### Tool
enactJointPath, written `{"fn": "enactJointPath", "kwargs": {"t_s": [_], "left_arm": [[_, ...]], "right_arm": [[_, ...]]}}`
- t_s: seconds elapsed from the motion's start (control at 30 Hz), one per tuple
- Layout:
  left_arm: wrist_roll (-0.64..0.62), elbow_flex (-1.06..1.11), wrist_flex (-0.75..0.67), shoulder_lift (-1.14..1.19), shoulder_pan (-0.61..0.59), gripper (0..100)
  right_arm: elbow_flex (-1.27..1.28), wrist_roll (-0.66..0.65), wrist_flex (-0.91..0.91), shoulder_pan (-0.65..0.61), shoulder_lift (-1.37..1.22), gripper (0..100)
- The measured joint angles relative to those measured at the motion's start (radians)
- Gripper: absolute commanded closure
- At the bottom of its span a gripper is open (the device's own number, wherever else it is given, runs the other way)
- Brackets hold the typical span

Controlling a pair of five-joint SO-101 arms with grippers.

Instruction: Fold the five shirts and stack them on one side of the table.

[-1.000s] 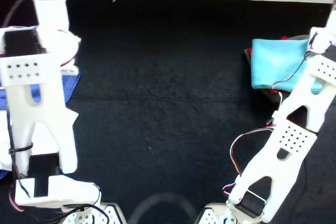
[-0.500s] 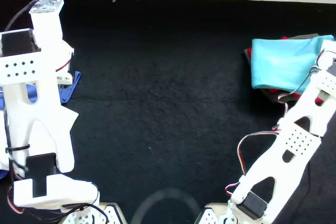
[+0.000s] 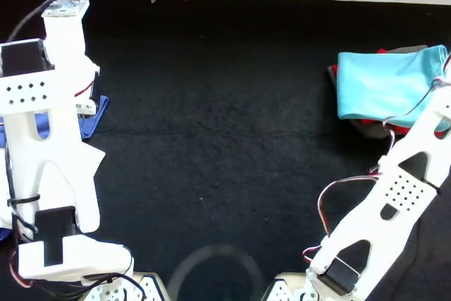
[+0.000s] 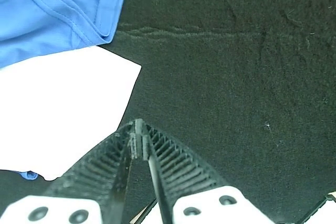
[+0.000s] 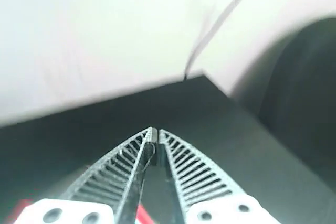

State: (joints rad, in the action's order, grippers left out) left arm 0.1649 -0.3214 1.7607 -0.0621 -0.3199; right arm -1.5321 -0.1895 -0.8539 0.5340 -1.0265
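Shut tight with nothing between its jaws, the left gripper [image 4: 138, 129] hangs over the black table [image 4: 236, 77]. Its tips are just beside the edge of a flat white sheet [image 4: 63, 108]; whether this is cloth or paper I cannot tell. The blue shirt [image 4: 52, 9] lies unfolded beyond that sheet, its hemmed corner overlapping the sheet's far edge, so it is near the gripper but apart from it. From the high view, a strip of the blue shirt [image 3: 93, 114] peeks out from behind the left arm [image 3: 49, 139] at the table's left side.

The right gripper [image 5: 154, 132] is closed too, and empty. It points out over a corner of the table [image 5: 63, 145] toward a pale wall [image 5: 79, 35]. A sliver of red cloth [image 5: 21, 206] shows down by the gripper's base.

The stack sits on the table's right side. A folded turquoise shirt [image 3: 380, 86] lies on top, with the edge of a red shirt [image 3: 333, 74] and a grey one [image 3: 409, 49] showing beneath it. The right arm [image 3: 394, 188] slants up from the near edge and crosses the stack's near right corner, a thin cable looping over the turquoise shirt. A broad stretch of black table [image 3: 225, 103] separates the stack from the blue shirt.
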Motion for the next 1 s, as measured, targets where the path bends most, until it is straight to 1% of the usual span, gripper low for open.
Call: {"fn": "enactJointPath", "kwargs": {"t_s": [0.07,0.2,0.3,0.43,0.53,0.63,0.7,0.77,0.83,1.0], "left_arm": [[0.000,0.003,0.000,-0.044,-0.025,99],[0.000,0.009,0.000,-0.141,-0.058,99],[0.002,0.011,0.000,-0.173,-0.095,99],[0.002,0.015,-0.011,-0.175,-0.184,99],[0.052,0.051,-0.054,-0.163,-0.278,98],[0.126,0.112,-0.077,-0.109,-0.368,90],[0.164,0.150,-0.083,-0.055,-0.422,83],[0.206,0.173,-0.084,0.002,-0.471,79],[0.242,0.183,-0.107,0.060,-0.516,80],[0.293,0.186,-0.170,0.187,-0.594,80]], "right_arm": [[-0.005,0.011,-0.032,-0.029,0.049,94.0],[0.012,0.014,-0.064,-0.074,0.060,94.0],[0.072,0.014,-0.068,-0.086,0.051,94.0],[0.101,0.014,-0.095,-0.086,0.009,93.6],[0.068,0.014,-0.215,-0.086,0.015,91.9],[0.009,0.014,-0.384,-0.086,0.026,88.2],[-0.017,0.014,-0.480,-0.087,0.052,88.2],[-0.035,0.014,-0.554,-0.100,0.081,88.2],[-0.044,-0.015,-0.631,-0.124,0.115,88.2],[-0.044,-0.140,-0.838,-0.210,0.213,88.2]]}}
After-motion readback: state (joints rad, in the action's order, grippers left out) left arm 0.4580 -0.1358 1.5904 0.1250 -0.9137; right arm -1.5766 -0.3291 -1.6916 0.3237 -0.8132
